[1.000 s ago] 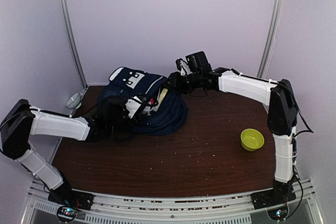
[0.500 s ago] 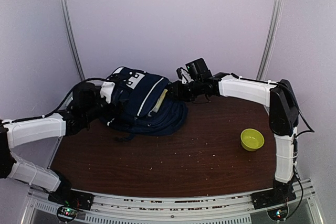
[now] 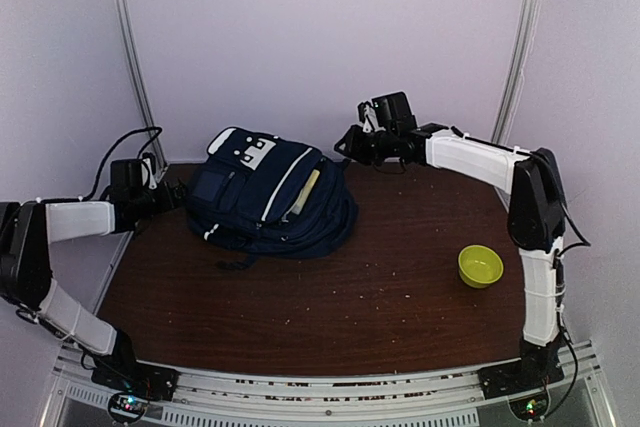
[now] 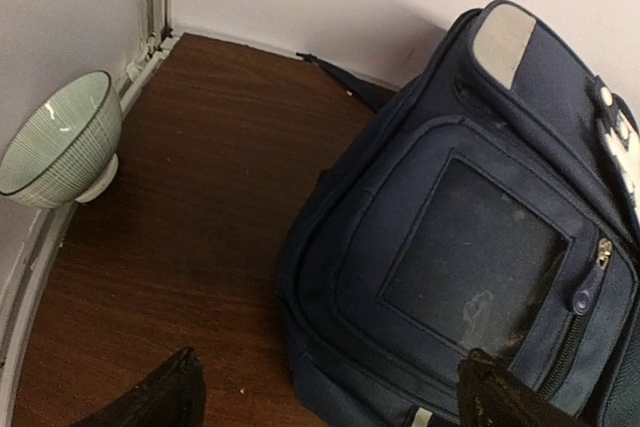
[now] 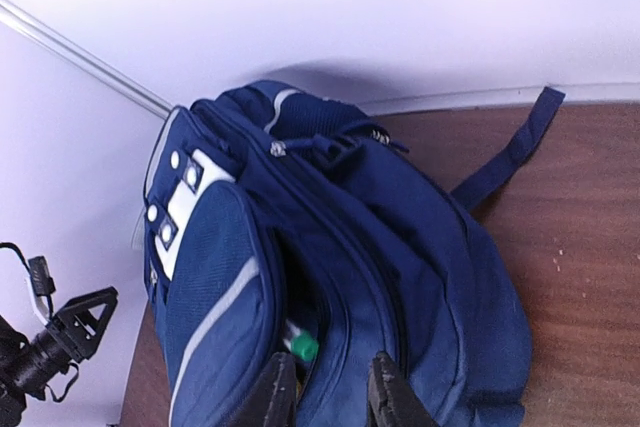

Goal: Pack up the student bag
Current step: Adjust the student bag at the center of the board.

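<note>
Toward the back left of the dark wooden table lies the student bag, a navy backpack resting on its back with the white-patched top toward the rear wall and one loose strap trailing onto the wood beside it. Its main compartment gapes along a long slit, and inside the overhead view shows a pale yellow flat item, while the right wrist view picks out a green-capped object tucked into the same opening. The zip pull on the front pocket looks drawn shut. The left gripper hangs off the bag's left side, near a pale green striped bowl sitting against the corner rail; its fingers are spread wide with nothing between them. The right gripper hovers above the bag's right edge near the back wall, its fingers drawn close with only a narrow gap, and nothing is caught in it. A yellow-green bowl sits well apart on the right side of the table. No loose school things show on the wood, so the loading seems largely done; what looks to be left is closing the main opening, which calls for finding its zip pull, one I cannot make out from these views
</note>
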`<control>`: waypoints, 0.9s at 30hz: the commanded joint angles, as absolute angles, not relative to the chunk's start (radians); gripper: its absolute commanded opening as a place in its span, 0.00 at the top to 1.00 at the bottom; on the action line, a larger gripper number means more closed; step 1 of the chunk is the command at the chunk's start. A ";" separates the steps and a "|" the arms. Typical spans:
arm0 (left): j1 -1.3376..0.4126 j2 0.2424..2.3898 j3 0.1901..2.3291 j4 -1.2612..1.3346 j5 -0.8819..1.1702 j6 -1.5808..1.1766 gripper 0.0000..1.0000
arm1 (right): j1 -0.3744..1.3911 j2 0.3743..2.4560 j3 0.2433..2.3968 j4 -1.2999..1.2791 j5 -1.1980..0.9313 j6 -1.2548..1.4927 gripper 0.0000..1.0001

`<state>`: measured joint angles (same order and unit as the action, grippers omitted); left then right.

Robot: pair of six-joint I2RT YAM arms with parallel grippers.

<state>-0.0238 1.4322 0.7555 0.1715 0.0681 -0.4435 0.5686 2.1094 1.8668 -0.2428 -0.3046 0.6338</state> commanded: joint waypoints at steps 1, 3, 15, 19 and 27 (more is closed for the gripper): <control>0.004 1.537 0.835 0.239 0.188 -0.522 0.13 | 0.566 2.218 1.997 -0.204 -0.317 0.683 0.74; 0.005 1.582 0.850 0.265 0.201 -0.532 0.15 | 0.569 2.247 2.032 -0.205 -0.340 0.704 0.76; -0.047 1.772 0.888 0.463 0.346 -0.561 0.19 | 0.610 2.299 2.045 -0.150 -0.379 0.775 0.90; -0.088 1.796 0.867 0.489 0.331 -0.567 0.19 | 0.633 2.303 2.020 -0.113 -0.400 0.826 0.90; -0.118 1.758 0.758 0.610 0.310 -0.612 0.22 | 0.651 2.296 2.011 -0.108 -0.388 0.832 0.91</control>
<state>-0.0513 1.7844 0.8127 0.5045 0.2199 -0.5800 0.6395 2.2913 2.0148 -0.1577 -0.3717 0.8238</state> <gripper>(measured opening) 0.788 0.091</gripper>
